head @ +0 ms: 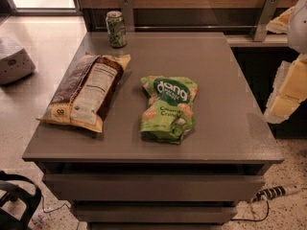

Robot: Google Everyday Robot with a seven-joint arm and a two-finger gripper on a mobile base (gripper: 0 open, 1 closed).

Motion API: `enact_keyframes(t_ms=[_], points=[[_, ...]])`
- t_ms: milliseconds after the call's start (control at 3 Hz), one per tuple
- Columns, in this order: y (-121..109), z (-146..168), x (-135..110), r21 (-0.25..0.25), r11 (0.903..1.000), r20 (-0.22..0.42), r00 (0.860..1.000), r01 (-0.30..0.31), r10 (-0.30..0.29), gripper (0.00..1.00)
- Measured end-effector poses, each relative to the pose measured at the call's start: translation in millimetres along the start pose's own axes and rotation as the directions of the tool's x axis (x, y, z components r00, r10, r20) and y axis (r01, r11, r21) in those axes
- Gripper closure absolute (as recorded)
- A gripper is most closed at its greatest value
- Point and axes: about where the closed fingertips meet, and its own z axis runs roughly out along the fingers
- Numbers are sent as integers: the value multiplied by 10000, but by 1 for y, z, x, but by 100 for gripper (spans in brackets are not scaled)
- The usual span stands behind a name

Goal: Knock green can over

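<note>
The gripper (288, 92) is hanging at the right edge of the camera view, just off the right side of the table (230, 80), showing only as pale cream and white blocky shapes cut off by the frame; whether it is clenched or released I cannot tell, and it is grasping nothing that I can make out. Moving outward from it, the grey table top is lying bare and matte along its right half. Nearer the middle a green snack bag (168, 109) is lying flat and crinkled, its foil looking soft and puffy. To its left a larger brown snack bag (86, 92) is lying flat with a white label facing up, its far end pointing toward the back left corner. There the green can (116, 29) is standing upright, its long axis vertical, a small smooth metal cylinder with white patterning and a silver top, just beyond the brown bag and near the table's rear edge. So the can is sitting well apart from the gripper, diagonally across the table to the far left, and the single arm is likely needing a long reach over bare surface behind the green bag, then a sideways push high on the can's wall to tip it.
</note>
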Motion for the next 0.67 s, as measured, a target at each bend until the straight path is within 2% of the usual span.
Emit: enact_keyframes(t_ms=[333, 667], points=[[0, 0, 0, 6, 10000, 4, 10000, -2, 2, 0], [-10, -1, -2, 181, 9998, 156, 9998, -118, 115, 0]])
